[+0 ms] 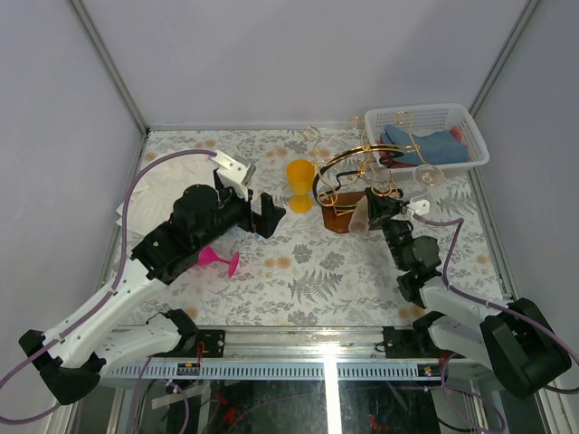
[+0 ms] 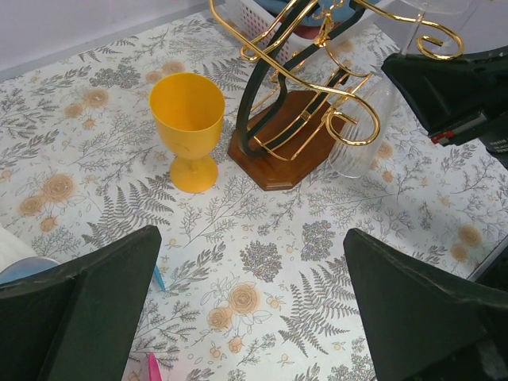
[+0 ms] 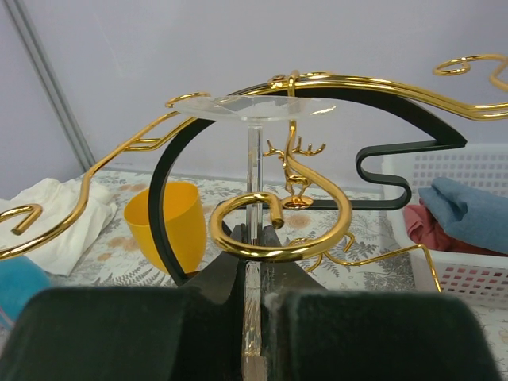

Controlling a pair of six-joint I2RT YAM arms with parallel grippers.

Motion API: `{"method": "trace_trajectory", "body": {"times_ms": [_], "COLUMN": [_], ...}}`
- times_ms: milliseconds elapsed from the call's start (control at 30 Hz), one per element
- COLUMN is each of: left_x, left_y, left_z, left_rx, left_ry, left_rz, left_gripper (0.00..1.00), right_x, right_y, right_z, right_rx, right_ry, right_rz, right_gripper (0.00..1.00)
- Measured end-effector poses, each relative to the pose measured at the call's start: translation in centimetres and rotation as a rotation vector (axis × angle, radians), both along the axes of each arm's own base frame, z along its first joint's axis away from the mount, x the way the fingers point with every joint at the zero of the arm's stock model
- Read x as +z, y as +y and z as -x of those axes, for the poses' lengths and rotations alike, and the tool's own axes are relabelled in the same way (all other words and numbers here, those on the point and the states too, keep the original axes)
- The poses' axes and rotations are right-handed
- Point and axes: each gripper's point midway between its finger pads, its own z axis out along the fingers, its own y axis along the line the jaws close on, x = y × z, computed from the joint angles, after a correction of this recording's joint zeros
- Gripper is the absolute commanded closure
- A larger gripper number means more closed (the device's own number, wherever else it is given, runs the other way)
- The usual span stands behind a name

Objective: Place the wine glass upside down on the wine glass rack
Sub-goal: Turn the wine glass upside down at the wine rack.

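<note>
The wine glass rack (image 1: 348, 176) has curly gold wire arms and a black arched bar on a brown wooden base (image 2: 282, 155). My right gripper (image 1: 380, 210) is shut on the stem of a clear wine glass (image 1: 360, 217), held upside down at the rack's near gold curl. In the right wrist view the stem (image 3: 254, 171) rises between my shut fingers (image 3: 214, 286) through the gold curl (image 3: 317, 242), with the foot (image 3: 262, 107) on top. The bowl (image 2: 361, 131) hangs beside the base. My left gripper (image 1: 267, 215) is open and empty over the patterned table (image 2: 254, 294).
A yellow goblet (image 1: 300, 183) stands just left of the rack. A pink glass (image 1: 220, 260) lies under the left arm. A white basket (image 1: 425, 136) with cloths is at the back right. A white cloth (image 1: 167, 181) lies at the back left.
</note>
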Motion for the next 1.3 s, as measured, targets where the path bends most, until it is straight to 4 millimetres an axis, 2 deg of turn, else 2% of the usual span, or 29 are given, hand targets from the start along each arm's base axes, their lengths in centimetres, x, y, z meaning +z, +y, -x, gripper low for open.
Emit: {"method": "trace_trajectory", "body": {"times_ms": [433, 967, 1300], "left_x": [-0.2, -0.2, -0.2], "left_y": [0.2, 0.1, 0.1], "left_z": [-0.2, -0.3, -0.4], "left_rx": [-0.006, -0.015, -0.018], "left_ry": [0.008, 0.012, 0.012], "left_rz": [0.002, 0.007, 0.010], "left_gripper": [0.00, 0.00, 0.00], "right_x": [0.1, 1.1, -0.4], "right_y": [-1.4, -3.3, -2.1], "right_z": [-0.6, 1.6, 2.8], "right_rx": [-0.078, -0.121, -0.037], "right_ry": [0.001, -0.049, -0.041], "right_rz": [-0.012, 0.067, 0.173], "right_gripper": [1.00, 1.00, 1.00]}}
